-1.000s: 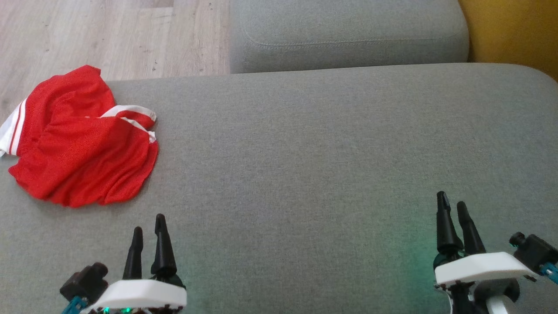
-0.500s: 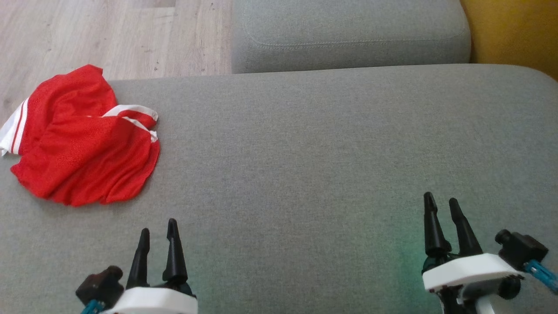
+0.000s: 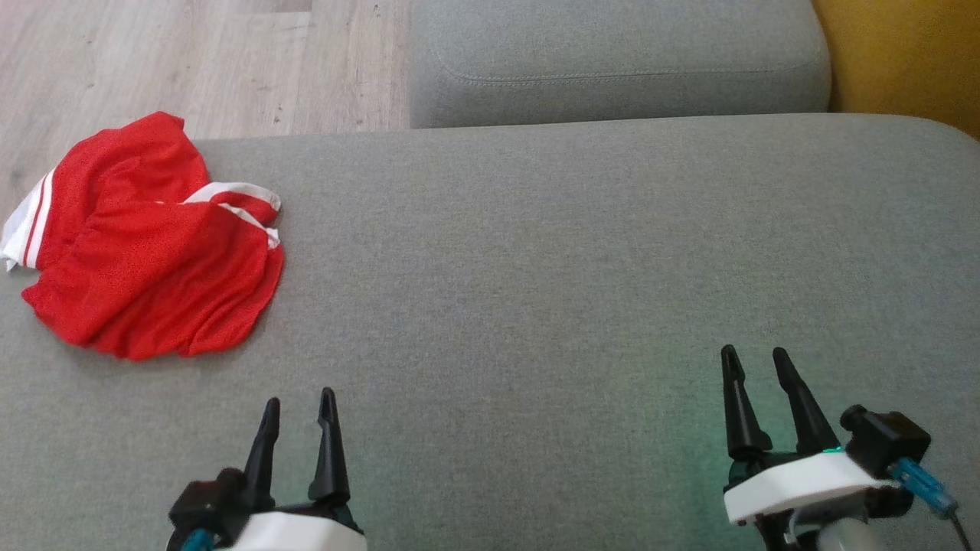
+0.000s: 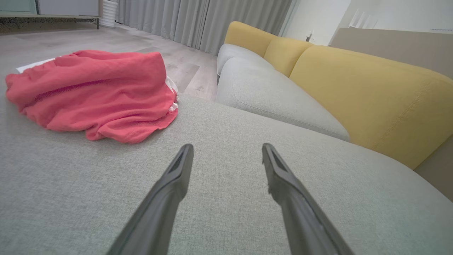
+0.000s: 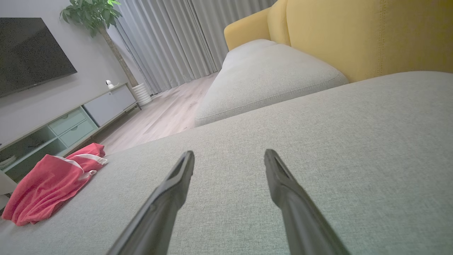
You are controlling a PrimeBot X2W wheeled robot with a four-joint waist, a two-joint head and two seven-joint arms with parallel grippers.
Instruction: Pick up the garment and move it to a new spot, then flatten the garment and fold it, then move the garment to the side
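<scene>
The garment [image 3: 145, 245], red with white stripes, lies crumpled at the far left corner of the grey sofa cushion [image 3: 574, 252], part of it over the edge. It also lies upper left in the left wrist view [image 4: 92, 92] and lower left in the right wrist view [image 5: 49, 184]. My left gripper [image 3: 298, 399] is open and empty near the front edge, to the near right of the garment. Over the front right of the cushion my right gripper [image 3: 756, 354] is open with nothing between its fingers.
A second grey cushion [image 3: 612, 61] adjoins the far edge. The yellow sofa back [image 3: 903, 53] rises at the far right. Wooden floor [image 3: 191, 61] lies beyond the far left edge. A TV cabinet [image 5: 70, 120] and a potted plant [image 5: 95, 14] stand across the room.
Both grippers have drawn back toward the near edge; the left has shifted right and the right has shifted left. The garment has not moved.
</scene>
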